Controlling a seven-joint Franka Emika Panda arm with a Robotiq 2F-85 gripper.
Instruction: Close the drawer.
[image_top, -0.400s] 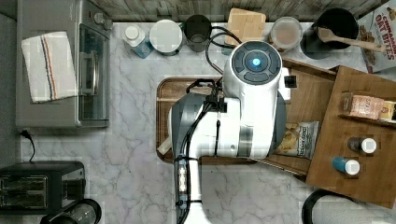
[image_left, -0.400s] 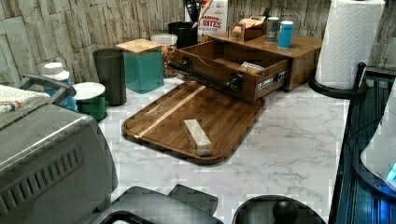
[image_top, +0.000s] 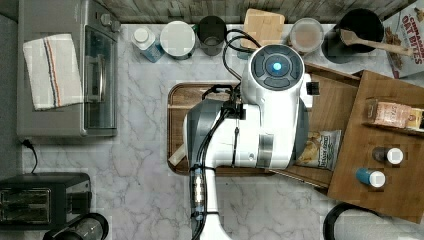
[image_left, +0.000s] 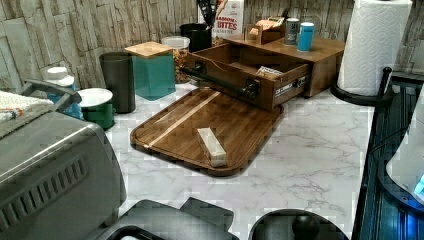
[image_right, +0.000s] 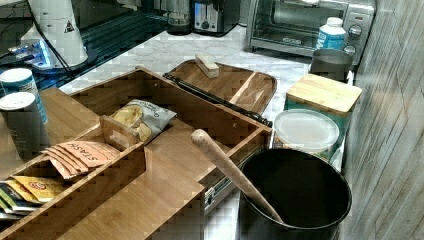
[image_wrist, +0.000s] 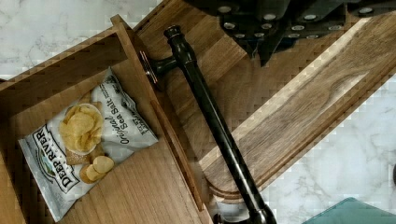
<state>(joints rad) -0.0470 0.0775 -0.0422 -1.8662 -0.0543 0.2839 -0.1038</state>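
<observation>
The drawer (image_top: 330, 110) of light-brown wood stands pulled out of its cabinet, reaching over the edge of the dark tray (image_top: 175, 125). It holds a bag of chips (image_wrist: 84, 140) on its flat bottom (image_wrist: 140, 186). A black bar handle (image_wrist: 210, 116) runs along its front (image_left: 280, 87). My gripper (image_wrist: 264, 51) hangs shut above the tray, just outside the handle and apart from it. In the top view the white arm (image_top: 272, 115) covers the drawer's front. The right view shows the drawer (image_right: 200, 107) and chips bag (image_right: 142, 117) from behind.
The dark tray (image_left: 200, 120) carries a pale block (image_left: 211, 146). The cabinet top (image_top: 390, 185) holds two small jars and tea packets. Canisters, a teal box (image_left: 152, 72) and a black pot (image_right: 295, 195) with a wooden spoon line the wall. A toaster oven (image_top: 65, 75) stands at the top view's left.
</observation>
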